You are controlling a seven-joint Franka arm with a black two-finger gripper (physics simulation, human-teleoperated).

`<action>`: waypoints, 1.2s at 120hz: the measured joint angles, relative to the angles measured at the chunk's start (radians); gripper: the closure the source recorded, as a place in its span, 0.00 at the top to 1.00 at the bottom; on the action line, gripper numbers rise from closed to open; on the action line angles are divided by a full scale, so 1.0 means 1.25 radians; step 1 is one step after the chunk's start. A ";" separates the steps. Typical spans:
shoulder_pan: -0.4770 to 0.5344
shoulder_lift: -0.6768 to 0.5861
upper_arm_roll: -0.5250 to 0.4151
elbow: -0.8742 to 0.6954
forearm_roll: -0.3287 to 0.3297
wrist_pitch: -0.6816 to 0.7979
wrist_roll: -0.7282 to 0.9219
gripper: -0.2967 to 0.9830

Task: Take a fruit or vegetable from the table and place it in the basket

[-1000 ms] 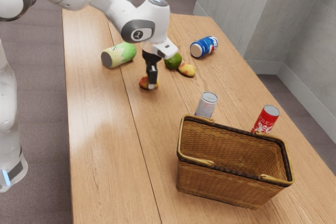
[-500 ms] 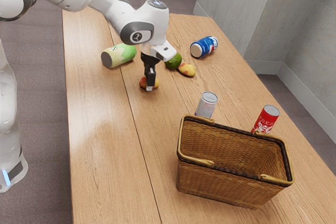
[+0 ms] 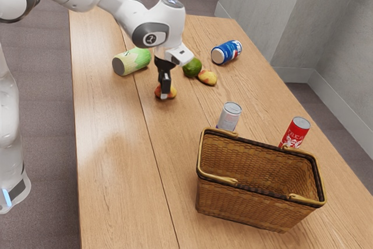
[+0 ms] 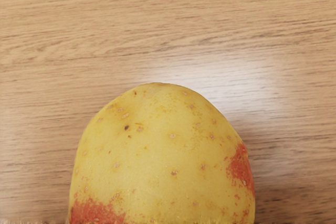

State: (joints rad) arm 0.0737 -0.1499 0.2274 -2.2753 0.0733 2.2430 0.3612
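Low over the table, my gripper (image 3: 165,92) points down at a red-and-yellow fruit or potato (image 3: 172,93) and partly covers it. Whether it has hold of the piece cannot be told. In the wrist view the same yellow piece (image 4: 165,156) with red patches looms large just under my hand. A second yellow-red piece (image 3: 207,77) lies against a green avocado-like one (image 3: 192,68), both beyond my gripper towards the exterior view's right. The wicker basket (image 3: 256,208) stands at the near end of the table, its inside visible from above.
On the wooden table (image 3: 122,173) a green can (image 3: 135,60) lies near the arm and a blue can (image 3: 227,52) lies at the far side. A white can (image 3: 229,116) stands behind the basket, and a red can (image 3: 295,133) stands by its far corner.
My hand has shifted slightly towards the exterior view's left, across the red-and-yellow piece. The piece itself and the other objects stay where they were.
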 joint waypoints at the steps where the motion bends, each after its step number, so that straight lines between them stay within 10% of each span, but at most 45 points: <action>1: 0.000 0.000 0.000 0.000 0.000 0.000 0.000 0.77; 144: -0.003 0.046 0.006 0.039 0.000 0.008 0.008 0.77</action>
State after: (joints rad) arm 0.0700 -0.0921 0.2345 -2.2270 0.0733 2.2532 0.3716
